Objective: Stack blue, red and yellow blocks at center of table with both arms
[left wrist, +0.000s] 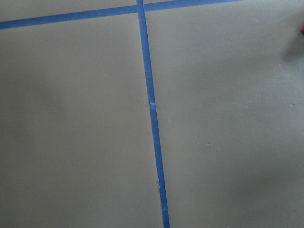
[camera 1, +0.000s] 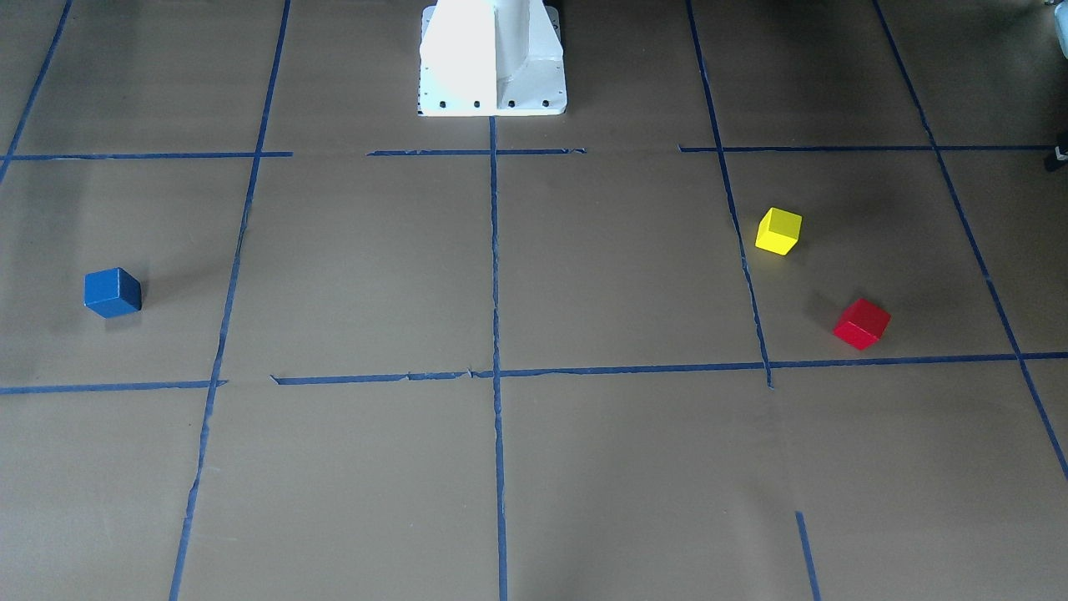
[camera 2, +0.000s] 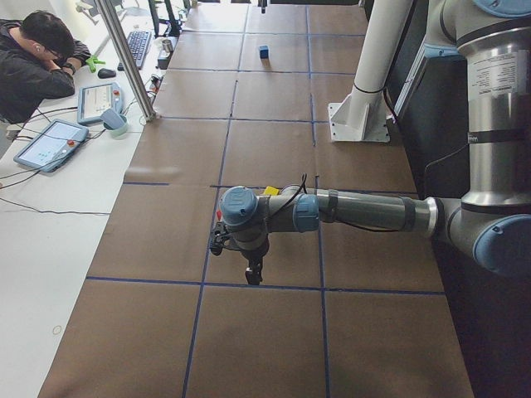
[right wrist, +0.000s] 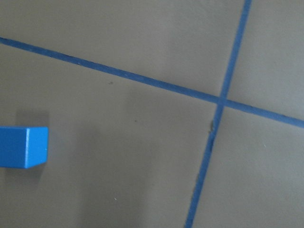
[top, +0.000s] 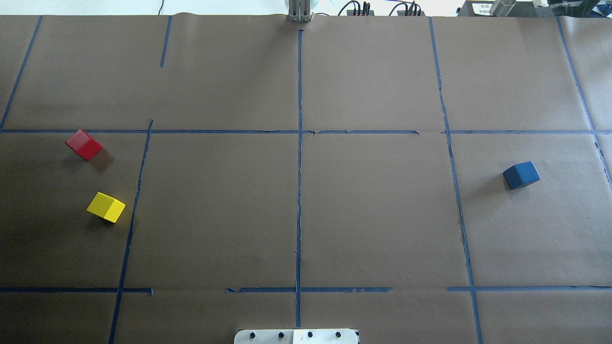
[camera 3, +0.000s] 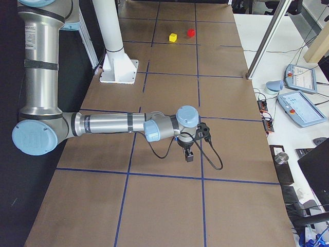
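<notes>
You have blue block (top: 521, 175) alone at robot's right, red block (top: 83, 144) near yellow block (top: 106, 207) at its left, left gripper (camera 2: 253, 274) and right gripper (camera 3: 188, 155) above table (top: 373, 215), both jaws open.

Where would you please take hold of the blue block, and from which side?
Take the blue block by two opposite side faces, coming straight down from above with the right hand. It sits flat and alone on the table, turned slightly off the tape lines, so the hand probably needs turning to match.
</notes>
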Robot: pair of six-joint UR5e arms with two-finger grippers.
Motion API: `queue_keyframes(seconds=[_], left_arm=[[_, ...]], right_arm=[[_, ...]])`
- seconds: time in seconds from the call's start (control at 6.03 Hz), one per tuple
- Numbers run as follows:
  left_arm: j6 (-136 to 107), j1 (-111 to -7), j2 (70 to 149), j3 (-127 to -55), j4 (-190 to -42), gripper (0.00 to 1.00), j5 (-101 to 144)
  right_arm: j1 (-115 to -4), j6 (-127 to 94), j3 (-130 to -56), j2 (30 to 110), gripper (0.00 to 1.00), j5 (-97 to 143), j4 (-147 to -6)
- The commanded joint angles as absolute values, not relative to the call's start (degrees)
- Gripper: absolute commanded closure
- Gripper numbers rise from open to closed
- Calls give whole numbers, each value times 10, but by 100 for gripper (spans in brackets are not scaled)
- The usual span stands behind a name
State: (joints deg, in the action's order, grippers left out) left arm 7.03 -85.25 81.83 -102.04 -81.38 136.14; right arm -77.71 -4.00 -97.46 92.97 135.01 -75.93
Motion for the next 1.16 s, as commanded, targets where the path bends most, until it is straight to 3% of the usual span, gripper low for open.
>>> queue_keyframes(seconds=[0.0,0.99], left_arm=[[70,-852,818,-1020,-814,0,1361],[71,-852,818,-1018,-814,0,1361]], right_arm=[[-686,-190,-976,897,0,1320,-703],[-546,-297,-961,901,0,1226,-660]])
